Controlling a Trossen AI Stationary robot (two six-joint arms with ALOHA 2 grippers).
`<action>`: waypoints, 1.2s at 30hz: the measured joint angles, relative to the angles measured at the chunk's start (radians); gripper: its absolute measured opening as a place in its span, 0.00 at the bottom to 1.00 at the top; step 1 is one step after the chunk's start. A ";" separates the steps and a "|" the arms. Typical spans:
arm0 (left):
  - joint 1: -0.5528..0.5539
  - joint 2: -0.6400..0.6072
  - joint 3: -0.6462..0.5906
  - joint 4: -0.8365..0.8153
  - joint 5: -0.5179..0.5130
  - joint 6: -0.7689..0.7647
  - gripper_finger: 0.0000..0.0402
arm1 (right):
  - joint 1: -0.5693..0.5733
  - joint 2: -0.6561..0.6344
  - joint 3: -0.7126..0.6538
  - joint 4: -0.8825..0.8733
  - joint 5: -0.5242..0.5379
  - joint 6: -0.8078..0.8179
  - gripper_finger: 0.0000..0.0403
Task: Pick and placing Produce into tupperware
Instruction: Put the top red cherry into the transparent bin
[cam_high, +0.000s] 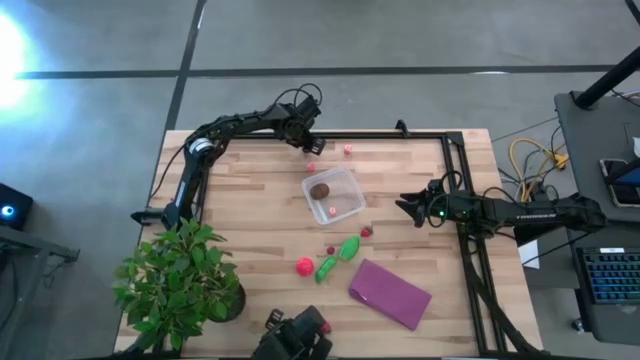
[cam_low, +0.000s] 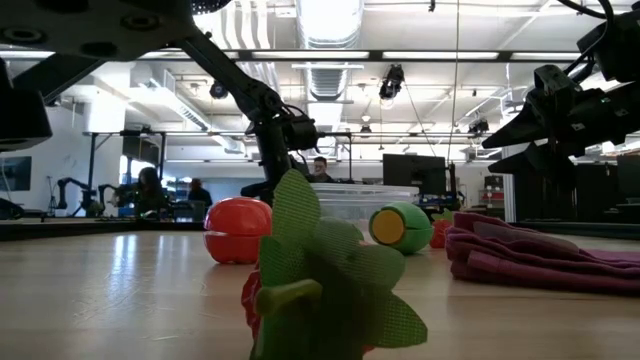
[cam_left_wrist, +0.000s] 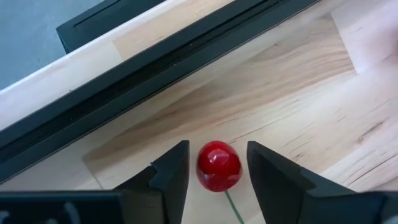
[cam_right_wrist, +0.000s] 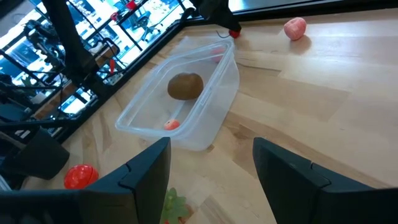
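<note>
Left pincer (cam_left_wrist: 214, 171) is straddling a red cherry (cam_left_wrist: 219, 166) at the worktop's far edge, jaws open, not gripping; tupperware (cam_high: 350, 200) is holding two pieces, most produce still out.

The left arm stretches along the table's far edge, its hand (cam_high: 311, 146) low near the middle of that edge, fingers parted; the right arm reaches in from the right edge, its hand (cam_high: 408, 208) open
</note>
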 joint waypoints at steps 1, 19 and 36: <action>0.000 0.000 0.000 0.000 0.000 0.000 0.37 | 0.000 0.000 0.000 0.000 0.000 0.000 0.54; 0.000 0.000 -0.010 -0.042 0.000 0.008 0.37 | 0.000 0.002 0.000 0.000 0.000 -0.001 0.54; -0.004 0.000 -0.007 -0.038 0.014 0.008 0.25 | 0.000 0.002 0.000 0.000 0.000 -0.004 0.54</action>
